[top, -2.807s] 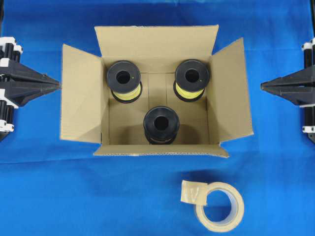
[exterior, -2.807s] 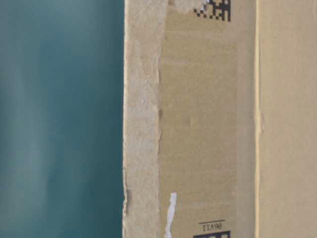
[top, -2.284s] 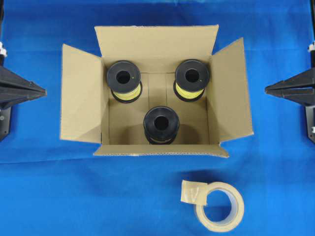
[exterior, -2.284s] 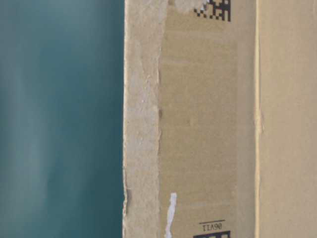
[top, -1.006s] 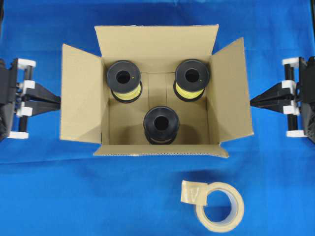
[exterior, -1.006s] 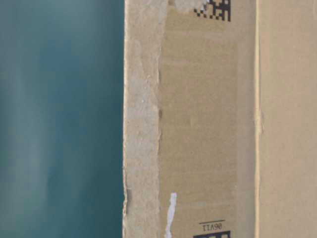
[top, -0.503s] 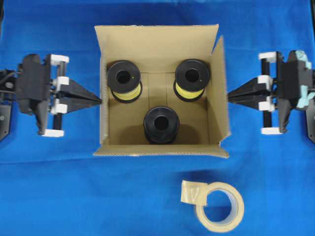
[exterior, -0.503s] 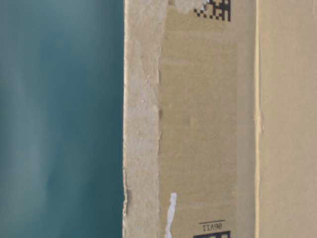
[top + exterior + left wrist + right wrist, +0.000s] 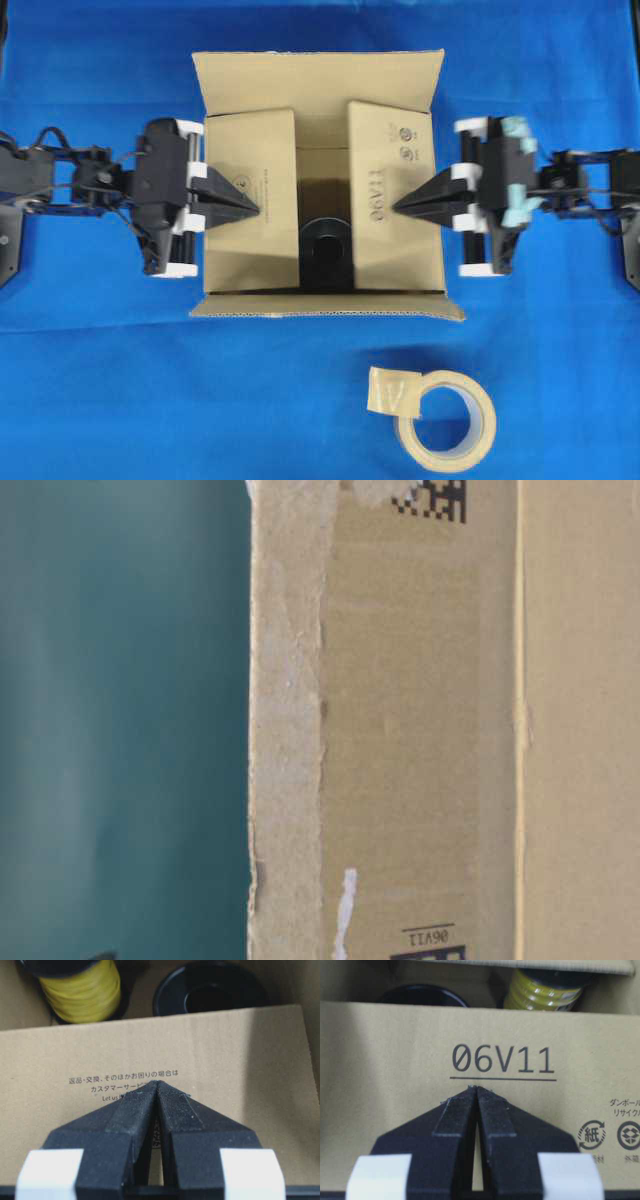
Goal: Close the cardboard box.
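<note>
While both side flaps of the cardboard box [image 9: 320,180] lie folded inward, the left claw [image 9: 255,209] and right claw [image 9: 397,207], each pressed together, rest on them; blue table [image 9: 150,400] beneath

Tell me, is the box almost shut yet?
About halfway. The cardboard box has both side flaps folded down over the spools, with a gap in the middle showing one black spool. The left gripper and right gripper, both shut, press on those flaps. The far and near flaps are not yet folded. The tape roll lies untouched.
</note>
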You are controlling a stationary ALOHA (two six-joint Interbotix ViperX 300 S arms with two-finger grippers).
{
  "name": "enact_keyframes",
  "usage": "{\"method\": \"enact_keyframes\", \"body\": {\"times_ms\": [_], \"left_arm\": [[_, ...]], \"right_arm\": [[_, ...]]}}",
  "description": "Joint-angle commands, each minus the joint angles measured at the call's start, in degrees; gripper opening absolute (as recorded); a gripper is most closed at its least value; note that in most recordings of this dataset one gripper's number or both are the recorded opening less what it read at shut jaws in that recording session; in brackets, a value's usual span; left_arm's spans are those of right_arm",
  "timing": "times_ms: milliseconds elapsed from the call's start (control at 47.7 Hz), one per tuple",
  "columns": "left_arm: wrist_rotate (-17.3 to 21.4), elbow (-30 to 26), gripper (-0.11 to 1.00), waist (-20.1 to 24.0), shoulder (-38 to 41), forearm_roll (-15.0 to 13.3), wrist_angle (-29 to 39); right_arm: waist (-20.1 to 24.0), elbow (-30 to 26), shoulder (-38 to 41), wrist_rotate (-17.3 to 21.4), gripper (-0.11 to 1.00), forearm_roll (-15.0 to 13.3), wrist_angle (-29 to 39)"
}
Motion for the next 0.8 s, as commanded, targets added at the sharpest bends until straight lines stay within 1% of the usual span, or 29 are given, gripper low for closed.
{"method": "enact_keyframes", "body": {"times_ms": [0,126,314,461,629,775], "left_arm": [[0.0,-1.8,0.00,0.3,1.3,-0.1,-0.7],[0.0,-2.3,0.00,0.3,2.8,-0.2,-1.4],[0.0,-2.5,0.00,0.3,3.1,-0.2,-2.7],[0.1,-4.4,0.00,1.0,4.1,-0.2,-4.6],[0.2,-8.3,0.00,4.0,6.7,-0.2,-4.3],[1.1,-12.6,0.00,7.2,9.1,-0.2,-4.3]], "right_arm": [[-0.1,-2.2,2.4,0.2,0.00,0.1,-0.7],[-0.1,-3.2,4.6,0.2,0.00,0.1,-0.4],[-0.1,-3.3,4.6,0.2,0.00,0.1,-0.4],[-0.1,-3.3,4.6,0.3,0.00,0.1,-0.5],[-0.1,-3.3,4.6,0.3,0.00,0.1,-0.7],[-0.1,-3.3,4.6,0.3,0.00,0.1,-0.6]]}}
